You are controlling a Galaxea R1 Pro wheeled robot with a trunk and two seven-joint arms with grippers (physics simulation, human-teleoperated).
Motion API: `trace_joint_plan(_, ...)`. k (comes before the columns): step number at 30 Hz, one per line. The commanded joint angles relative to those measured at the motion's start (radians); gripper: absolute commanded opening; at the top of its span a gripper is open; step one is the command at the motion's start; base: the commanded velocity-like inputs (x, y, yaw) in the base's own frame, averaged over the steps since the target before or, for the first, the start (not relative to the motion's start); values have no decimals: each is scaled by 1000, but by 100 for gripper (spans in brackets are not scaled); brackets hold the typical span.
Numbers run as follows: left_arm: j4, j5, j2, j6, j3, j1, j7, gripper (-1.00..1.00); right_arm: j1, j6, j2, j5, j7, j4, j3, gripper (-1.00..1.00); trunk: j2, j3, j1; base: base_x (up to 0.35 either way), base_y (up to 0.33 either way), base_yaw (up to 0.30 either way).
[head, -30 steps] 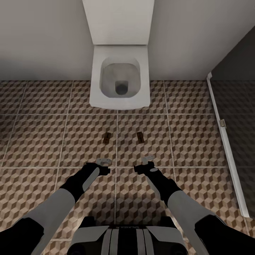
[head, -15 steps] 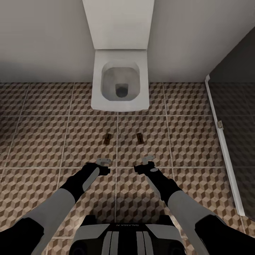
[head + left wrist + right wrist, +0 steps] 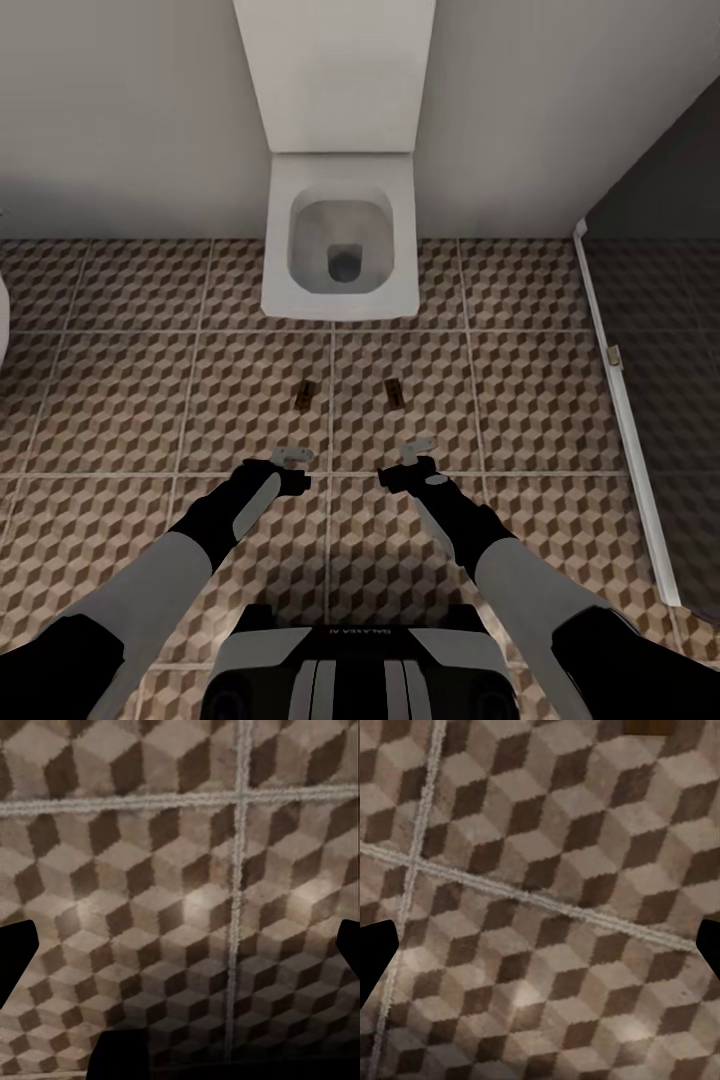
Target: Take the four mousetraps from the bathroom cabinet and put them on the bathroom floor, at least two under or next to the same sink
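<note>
Rising, the camera shows the toilet (image 3: pixel 341 235) slightly smaller on the bathroom floor (image 3: pixel 120 400), where two mousetraps (image 3: pixel 303 395) (image 3: pixel 394 391) lie apart in front of it, beyond the left pincer (image 3: pixel 293 458) and right pincer (image 3: pixel 418 451), both spread and empty.

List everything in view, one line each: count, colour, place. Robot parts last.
mousetraps: two, brown, on the bathroom floor in front of the toilet, one left of a grout line, one right of it
toilet: one, white, against the back wall
bathroom floor: brown, beige and cream cube tiles
shower screen: one, white-framed, at right
left end effector: one, grey, open, above the floor
right end effector: one, grey, open, above the floor
</note>
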Motion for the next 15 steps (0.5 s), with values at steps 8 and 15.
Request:
trace_joint_plan(8, -1, 10, 1, 2, -4, -1, 9, 100, 0, 5, -3, -9, 0, -1, 6, 100, 56, 36, -31, 0, 0, 0)
trace_joint_plan(15, 3, 10, 1, 2, -5, -1, 8, 100, 0, 5, -11, -8, 0, -1, 5, 100, 105, 69, -58, 0, 0, 0)
